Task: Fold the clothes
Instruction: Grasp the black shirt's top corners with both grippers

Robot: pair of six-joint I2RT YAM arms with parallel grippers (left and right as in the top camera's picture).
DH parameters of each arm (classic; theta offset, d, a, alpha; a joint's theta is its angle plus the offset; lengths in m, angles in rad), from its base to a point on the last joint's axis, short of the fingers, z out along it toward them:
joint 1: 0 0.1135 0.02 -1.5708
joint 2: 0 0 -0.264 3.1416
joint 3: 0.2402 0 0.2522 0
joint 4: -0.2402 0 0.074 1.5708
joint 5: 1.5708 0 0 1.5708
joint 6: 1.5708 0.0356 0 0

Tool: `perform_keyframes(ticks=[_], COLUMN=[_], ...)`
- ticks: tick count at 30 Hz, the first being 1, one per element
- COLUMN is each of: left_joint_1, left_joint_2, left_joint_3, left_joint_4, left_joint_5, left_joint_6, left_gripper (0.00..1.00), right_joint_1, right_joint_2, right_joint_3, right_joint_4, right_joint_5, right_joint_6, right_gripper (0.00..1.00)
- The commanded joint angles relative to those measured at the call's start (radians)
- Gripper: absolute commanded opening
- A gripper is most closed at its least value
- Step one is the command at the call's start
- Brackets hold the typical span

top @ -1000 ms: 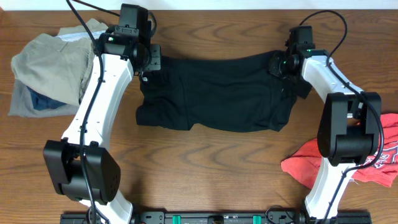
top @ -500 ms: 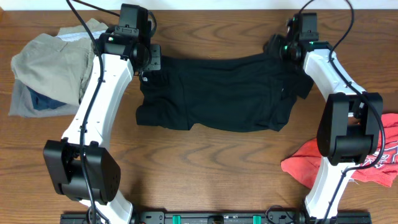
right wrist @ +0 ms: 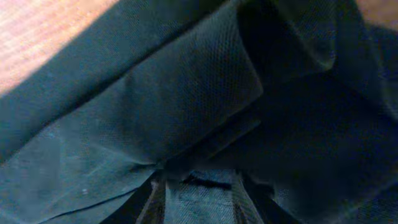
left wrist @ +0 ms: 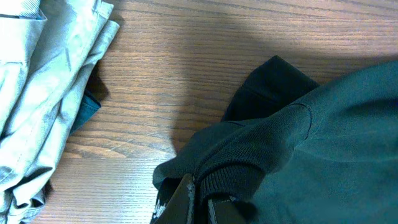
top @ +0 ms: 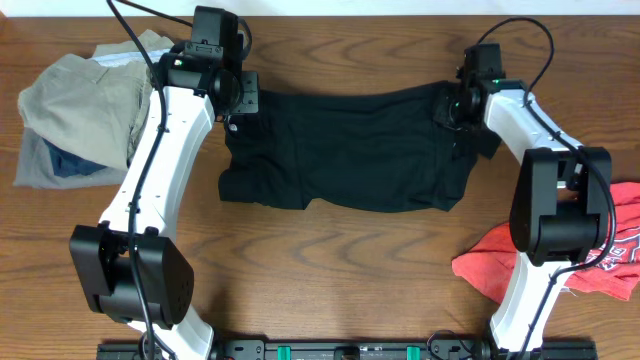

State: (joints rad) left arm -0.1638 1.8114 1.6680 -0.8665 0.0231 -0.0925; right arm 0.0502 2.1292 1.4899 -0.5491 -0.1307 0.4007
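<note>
right jaws drew back, clamping black shirt [top: 350, 150].

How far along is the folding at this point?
Early on. The black shirt lies across the table, seemingly doubled over once but wide and uneven. In hand: the left hand pinches a ribbed cuff at one end, and the right hand is closing on fabric at the other. Left: finishing this shirt, then the crumpled khaki and blue pile and the red tee, both unfolded heaps.
</note>
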Motion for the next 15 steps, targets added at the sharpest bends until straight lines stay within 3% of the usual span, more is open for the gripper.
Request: perform_keyframes(ticks=[1,6,8,11,15], left_joint_1=[0.001,0.001,0.001,0.001,0.001], left_joint_2=[0.002,0.002,0.002,0.002,0.002], left_joint_3=[0.004,0.004,0.004,0.004,0.004], left_joint_4=[-0.003,-0.003,-0.003,-0.004,-0.004], left_joint_5=[-0.007,-0.007,-0.007,-0.007,-0.007], left_joint_6=[0.009,0.009,0.009,0.009,0.009], left_gripper=[0.06,0.06,0.06,0.06,0.06], right_joint_1=[0.032,0.053,0.054,0.054,0.054], right_joint_2=[0.003,0.003,0.003,0.003,0.003], right_joint_3=[-0.029,-0.035,-0.035,-0.035,-0.035], right_joint_4=[0.029,0.056,0.055,0.051,0.052], right_joint_5=[0.007,0.012,0.019,0.023,0.023], right_joint_6=[-0.035,-0.043,-0.043,-0.043,-0.042], right_gripper=[0.35,0.33,0.26,0.01,0.01])
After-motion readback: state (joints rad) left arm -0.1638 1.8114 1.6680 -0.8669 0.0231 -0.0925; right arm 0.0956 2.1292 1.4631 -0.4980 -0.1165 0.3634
